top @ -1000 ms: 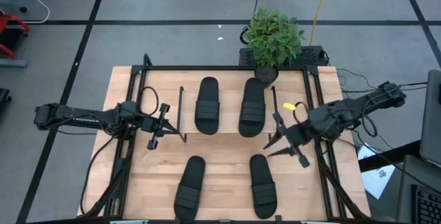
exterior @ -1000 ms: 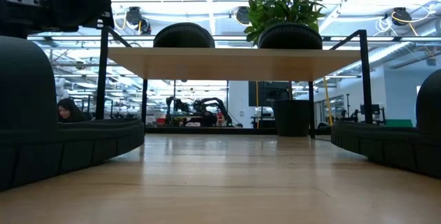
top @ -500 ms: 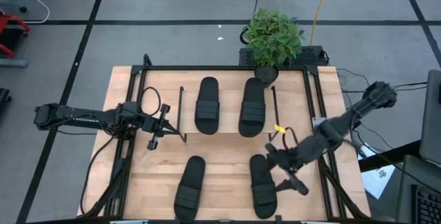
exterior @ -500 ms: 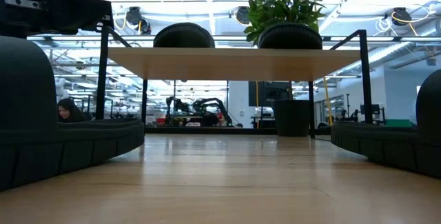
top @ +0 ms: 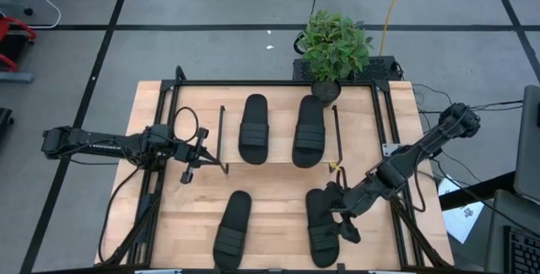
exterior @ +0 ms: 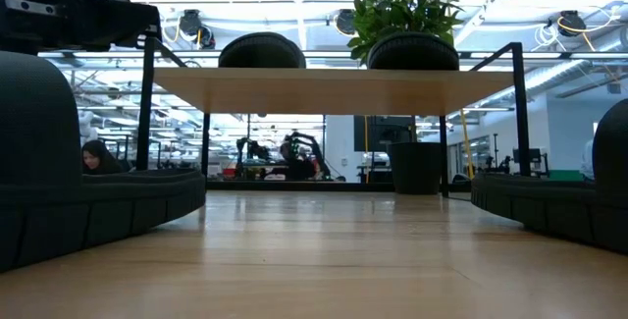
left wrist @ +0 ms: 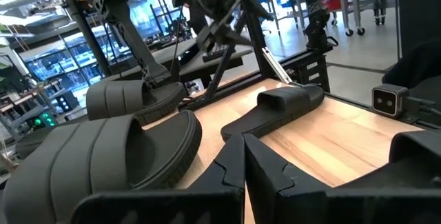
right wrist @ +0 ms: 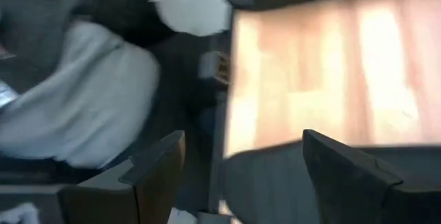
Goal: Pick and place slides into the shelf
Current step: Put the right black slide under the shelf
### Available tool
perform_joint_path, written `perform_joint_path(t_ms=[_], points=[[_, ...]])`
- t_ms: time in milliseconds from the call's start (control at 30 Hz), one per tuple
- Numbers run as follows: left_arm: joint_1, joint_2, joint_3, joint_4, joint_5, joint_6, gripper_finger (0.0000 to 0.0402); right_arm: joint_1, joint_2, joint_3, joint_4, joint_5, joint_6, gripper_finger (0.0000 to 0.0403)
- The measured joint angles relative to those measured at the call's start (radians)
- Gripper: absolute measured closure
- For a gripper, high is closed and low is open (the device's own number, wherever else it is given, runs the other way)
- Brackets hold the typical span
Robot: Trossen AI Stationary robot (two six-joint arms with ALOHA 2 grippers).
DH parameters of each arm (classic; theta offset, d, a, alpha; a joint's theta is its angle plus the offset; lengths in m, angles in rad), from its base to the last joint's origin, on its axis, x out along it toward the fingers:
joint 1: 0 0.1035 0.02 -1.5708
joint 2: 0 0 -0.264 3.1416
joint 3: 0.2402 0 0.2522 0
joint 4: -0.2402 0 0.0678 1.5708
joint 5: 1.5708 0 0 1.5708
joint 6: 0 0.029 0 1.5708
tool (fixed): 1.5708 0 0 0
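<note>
Potted plant (top: 335, 46) (yellow cable (top: 390, 8) behind).

Two slides (top: 253, 128) (top: 310, 131) lie side by side on the shelf (top: 278, 163) at the table's (top: 270, 211) twelve o'clock. Two more (top: 232, 231) (top: 321, 228) lie at six o'clock. A plant (top: 335, 46) stands beyond, at one o'clock.

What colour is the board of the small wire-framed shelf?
Light wood shelf board, clearest in the high view.

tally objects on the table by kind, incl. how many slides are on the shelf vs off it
Slides on the shelf: 2
Slides on the table, off the shelf: 2
Shelf: 1
Potted plant: 1
Total: 6
</note>
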Motion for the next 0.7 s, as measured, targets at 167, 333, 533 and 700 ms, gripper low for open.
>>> perform_joint_path(t_ms=[167, 333, 533, 700], points=[[0.000, 0.000, 0.000, 0.001, 0.000, -0.018, 0.0383, 0.023, 0.001, -0.071, 0.017, 0.050, 0.090, 0.0119], [0.000, 0.000, 0.000, 0.002, 0.000, -0.017, 0.0379, 0.049, 0.001, -0.197, 0.146, 0.055, 0.186, 0.0119], [0.000, 0.000, 0.000, 0.002, 0.000, -0.017, 0.0395, 0.053, 0.001, -0.318, 0.208, 0.074, 0.222, 0.0119], [0.000, 0.000, 0.000, 0.002, 0.000, -0.017, 0.0397, 0.052, 0.001, -0.350, 0.226, 0.074, 0.202, 0.0119]])
